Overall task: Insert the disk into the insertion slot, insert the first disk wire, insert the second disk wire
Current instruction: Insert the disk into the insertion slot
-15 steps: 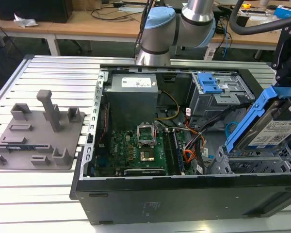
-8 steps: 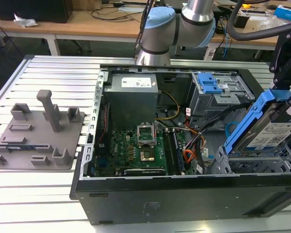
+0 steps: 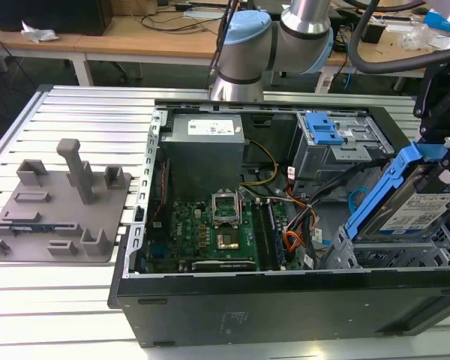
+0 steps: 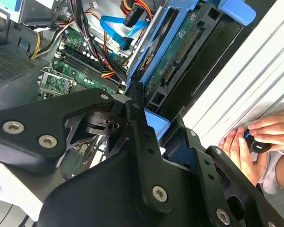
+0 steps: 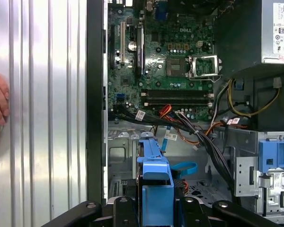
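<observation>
A ribbed aluminium table (image 3: 82, 112) carries an open computer case (image 3: 285, 311) laid on its side. Cluttered workbenches stand behind it, and a grey fixture plate (image 3: 60, 210) lies just beside it on the exterior view's left. The arm reaches over the far end of the case. Its gripper (image 5: 155, 196) is clamped on the disk (image 3: 424, 210), fingers pinching the blue caddy from both sides.

The disk is held tilted, its lower edge aimed down at the slot (image 3: 439, 241), I'd guess so it can slide in along the cage walls. It hangs just above the mouth, not seated.

The red/orange wire (image 4: 141, 7) and the light blue cable (image 4: 111, 26) lie loose inside the case near the cage, neither one joined to the disk. That probably keeps the bay free.

A person's hand (image 4: 255, 139) rests on the table outside the case, fingers on a small dark object whose purpose I can't make out.

In the second wrist view the gripper's own black linkages cover much of the caddy's held end. The exterior view cuts off the disk's far edge and most of the gripper. Whether the disk's low corner already touches the cage is hidden from me
</observation>
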You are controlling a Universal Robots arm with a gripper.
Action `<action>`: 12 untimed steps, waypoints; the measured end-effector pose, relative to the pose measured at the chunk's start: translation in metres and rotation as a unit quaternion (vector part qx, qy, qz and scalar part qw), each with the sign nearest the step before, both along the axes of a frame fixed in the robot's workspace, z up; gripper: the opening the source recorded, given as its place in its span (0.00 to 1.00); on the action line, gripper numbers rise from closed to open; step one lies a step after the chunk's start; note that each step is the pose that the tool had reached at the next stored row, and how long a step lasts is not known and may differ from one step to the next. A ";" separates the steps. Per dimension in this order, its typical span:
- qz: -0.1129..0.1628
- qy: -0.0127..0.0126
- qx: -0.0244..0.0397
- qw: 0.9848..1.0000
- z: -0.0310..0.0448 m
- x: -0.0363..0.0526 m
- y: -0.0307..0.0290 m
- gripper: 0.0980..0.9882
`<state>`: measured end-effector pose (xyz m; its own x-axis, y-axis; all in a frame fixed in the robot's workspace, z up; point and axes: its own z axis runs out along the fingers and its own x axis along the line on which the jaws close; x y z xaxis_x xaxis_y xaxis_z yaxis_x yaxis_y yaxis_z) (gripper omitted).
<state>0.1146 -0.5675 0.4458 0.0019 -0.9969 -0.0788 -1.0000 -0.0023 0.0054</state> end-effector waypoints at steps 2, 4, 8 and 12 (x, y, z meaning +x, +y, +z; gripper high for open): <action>0.000 0.000 0.000 1.000 -0.0052 0.0000 0.0000 0.30; 0.000 0.001 0.000 1.000 -0.0082 0.0000 0.0000 0.30; 0.000 0.001 0.000 1.000 -0.0188 0.0000 0.0000 0.30; 0.000 0.001 0.000 1.000 -0.0271 0.0000 0.0000 0.30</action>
<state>0.1146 -0.5675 0.4187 0.0017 -0.9969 -0.0788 -1.0000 -0.0023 0.0082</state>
